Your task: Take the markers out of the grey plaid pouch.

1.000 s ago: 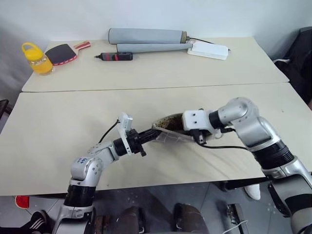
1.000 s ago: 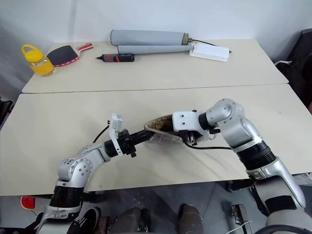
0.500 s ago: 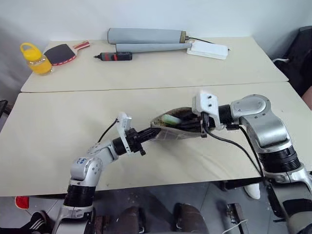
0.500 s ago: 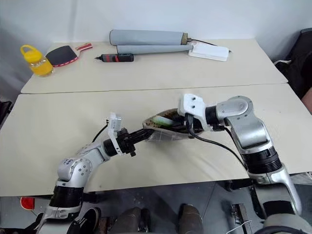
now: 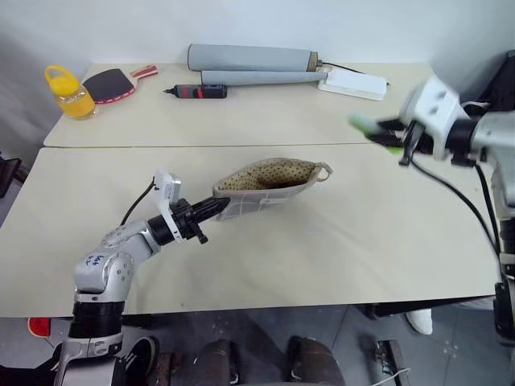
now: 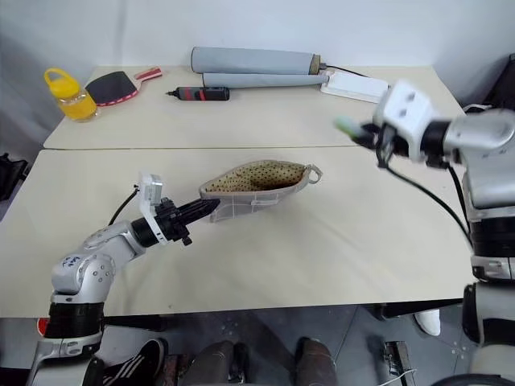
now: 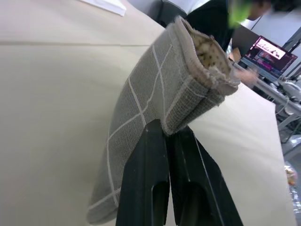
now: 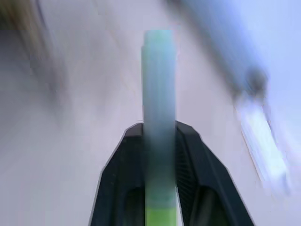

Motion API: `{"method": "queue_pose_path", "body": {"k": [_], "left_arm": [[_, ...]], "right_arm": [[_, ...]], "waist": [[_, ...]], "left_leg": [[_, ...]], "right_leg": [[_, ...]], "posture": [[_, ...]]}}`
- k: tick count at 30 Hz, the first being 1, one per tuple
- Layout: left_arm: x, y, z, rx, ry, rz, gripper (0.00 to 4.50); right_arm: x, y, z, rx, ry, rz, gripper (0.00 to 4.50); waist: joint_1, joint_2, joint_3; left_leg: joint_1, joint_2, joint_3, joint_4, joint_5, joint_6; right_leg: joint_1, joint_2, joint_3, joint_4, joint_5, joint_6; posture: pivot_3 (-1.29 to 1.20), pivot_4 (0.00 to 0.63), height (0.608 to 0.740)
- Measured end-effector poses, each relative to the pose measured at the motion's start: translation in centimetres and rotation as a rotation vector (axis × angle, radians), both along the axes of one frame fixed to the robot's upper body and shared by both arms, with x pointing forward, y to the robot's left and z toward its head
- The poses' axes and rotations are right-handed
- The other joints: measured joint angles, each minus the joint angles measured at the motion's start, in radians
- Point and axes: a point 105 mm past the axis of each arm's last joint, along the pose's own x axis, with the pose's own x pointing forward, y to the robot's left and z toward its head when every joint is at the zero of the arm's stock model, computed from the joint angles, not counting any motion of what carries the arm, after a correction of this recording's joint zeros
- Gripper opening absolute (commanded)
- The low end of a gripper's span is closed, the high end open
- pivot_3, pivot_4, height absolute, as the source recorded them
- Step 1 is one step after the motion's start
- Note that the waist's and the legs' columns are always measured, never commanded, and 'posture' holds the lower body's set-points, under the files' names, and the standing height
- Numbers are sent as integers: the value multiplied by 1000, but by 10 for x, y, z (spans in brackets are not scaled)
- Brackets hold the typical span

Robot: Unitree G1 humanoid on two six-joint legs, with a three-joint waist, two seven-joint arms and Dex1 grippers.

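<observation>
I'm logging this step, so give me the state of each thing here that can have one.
grey plaid pouch: unzipped, mouth open, one end pinched and held up off the table.
pale green marker: out of the pouch, held in the air.
left gripper: jaws shut on the pouch.
right gripper: jaws shut on the marker.

No legible text, label, brand or number appears on any object across the views; markings on the robot's own arm are too small to be read.

Left gripper (image 5: pixel 216 208): clamped, arm low (reaching inward). Right gripper (image 8: pixel 159 136): raised at far right, apparently pinched closed.
</observation>
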Motion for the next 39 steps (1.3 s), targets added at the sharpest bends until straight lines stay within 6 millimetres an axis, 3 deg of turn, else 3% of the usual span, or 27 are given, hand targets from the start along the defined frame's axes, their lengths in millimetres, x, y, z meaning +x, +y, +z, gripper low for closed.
{"method": "queue_pose_path", "body": {"k": [2, 3, 5, 11, 13, 15, 19, 24, 29, 33, 35, 37, 39], "left_arm": [[0, -3, -1, -9, 2, -5, 0], [-1, -5, -1, -15, 3, -10, 0], [-1, -8, -2, -20, 7, -18, 0], [-2, -8, -2, -18, 8, -21, 0], [-3, -9, -1, -17, 4, -24, 0], [-4, -10, 0, -14, 3, -26, 0], [-4, -12, 0, -18, 2, -32, 0], [-4, -14, 0, -18, 3, -37, 0], [-5, -19, 1, -21, 3, -53, 0], [-4, -21, 3, -19, 2, -64, 0], [-4, -23, 3, -20, 8, -70, 0], [-5, -24, 2, -21, 14, -76, 0], [-5, -25, 1, -22, 26, -82, 0]], "right_arm": [[4, -13, -45, -53, 73, -40, 425], [4, -17, -58, -67, 90, -54, 425], [6, -19, -60, -90, 67, -46, 425], [7, -25, -60, -94, 68, -48, 2344], [5, -22, -58, -58, 89, -37, 2344], [4, -17, -49, -4, 98, -20, 2344], [-3, 4, -13, 156, 70, 60, 2344], [-24, 29, 20, 287, 116, 183, 2344], [-38, 71, 67, 364, 19, 324, 2344], [-54, 115, 73, 392, 17, 488, 1484], [-57, 133, 62, 368, 49, 539, 752], [-55, 139, 46, 307, 75, 544, 92], [-50, 141, 31, 218, 82, 535, 42]], "waist": [[-3, 2, 1], [-6, 4, 2], [-13, 5, 3], [-23, 5, 3], [-21, 5, 3], [-20, 6, 3], [-20, 6, 3], [-16, 5, 3], [-17, 6, 3], [-17, 6, 3], [-15, 5, 3], [-7, 5, 3], [-3, 5, 3]], "left_leg": [[0, 0, 0, 0, 1, -1], [0, 0, 1, 0, 2, -1], [0, 0, 1, 0, 3, -1], [0, 2, 0, 1, 4, -1], [0, 2, -1, 1, 4, -1], [0, 2, -1, 1, 4, -1], [0, 3, -1, 1, 3, -1], [0, 2, -2, 1, 3, -1], [0, 3, -2, 1, 3, -1], [0, 2, -3, 1, 3, -1], [-1, 2, -2, 2, 3, -1], [-1, 2, -2, 2, 3, -1], [-1, 1, -2, 2, 3, -1]], "right_leg": [[0, 1, 0, 0, 0, 0], [0, 1, 0, 0, 0, 0], [0, 1, 1, 0, 0, 0], [1, 1, 1, 1, 0, 0], [1, 1, 1, 1, 0, 0], [1, 1, 1, 1, 0, 0], [1, 1, 1, 1, 0, 0], [1, 0, 1, 1, 0, -1], [0, 0, 0, 2, 0, -1], [0, 0, 0, 3, 0, -1], [0, 0, 0, 3, 0, -1], [0, 0, 0, 3, 0, 0], [0, 0, 0, 2, 0, 0]], "posture": [[0, 150, 740], [0, 150, 740], [0, 150, 740], [0, 150, 740], [0, 150, 740], [0, 150, 740], [0, 150, 740], [0, 150, 740], [0, 150, 740], [0, 150, 740], [0, 150, 740], [0, 150, 740], [0, 150, 740]]}}
